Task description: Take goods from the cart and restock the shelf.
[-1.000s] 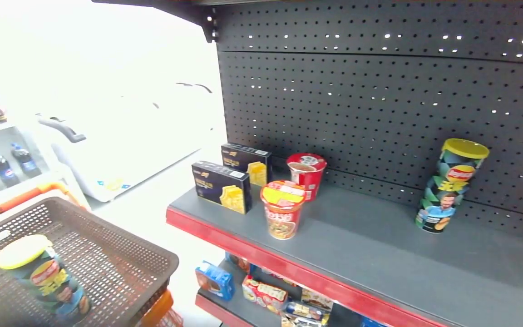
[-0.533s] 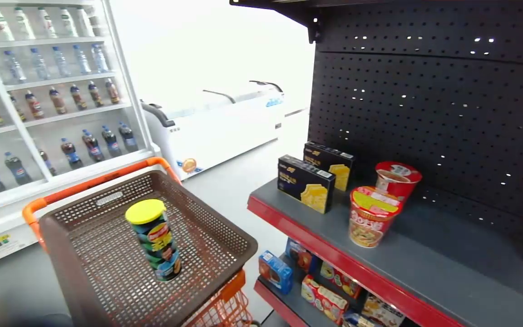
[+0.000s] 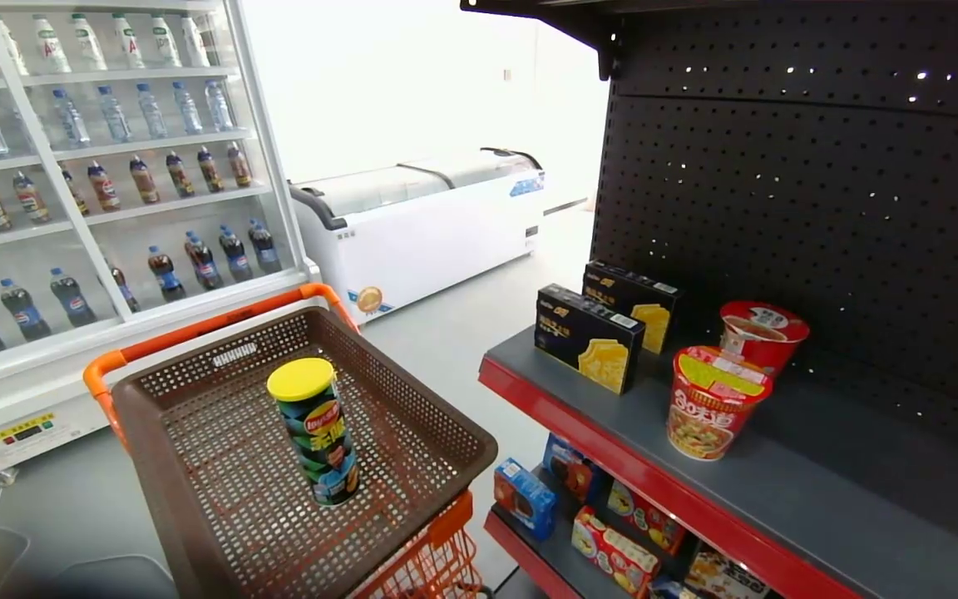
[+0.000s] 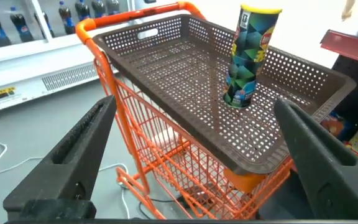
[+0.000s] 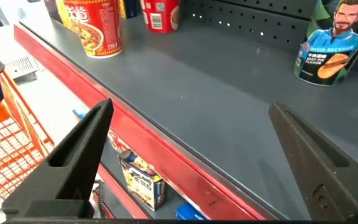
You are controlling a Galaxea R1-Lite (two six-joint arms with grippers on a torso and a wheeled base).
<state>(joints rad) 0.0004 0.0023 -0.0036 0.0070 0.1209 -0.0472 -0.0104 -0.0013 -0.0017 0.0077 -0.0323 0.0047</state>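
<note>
Brown perforated plastic makes up the basket [image 3: 229,474] on top of the orange cart [image 3: 196,329]. A chip can [image 3: 313,431] with a yellow lid stands upright near the middle of the basket floor, ringed by the walls and touching none of them. The left hand [image 4: 188,165] hangs outside the cart, short of the basket, its two fingers spread wide and well apart from the can.

To the right of the cart runs the shelf [image 3: 820,499]. Two dark boxes [image 3: 589,337] sit at the end nearest the cart, then two noodle cups [image 3: 712,402], then a second can [image 5: 328,40] farthest from it. The right hand [image 5: 191,162] hovers over the shelf's bare grey board, away from the cart, fingers spread and holding nothing.

Beyond the cart stand a drinks cooler [image 3: 96,166] and a white chest freezer [image 3: 421,225]. Snack packs [image 3: 612,553] lie on the lower level to the cart's right.
</note>
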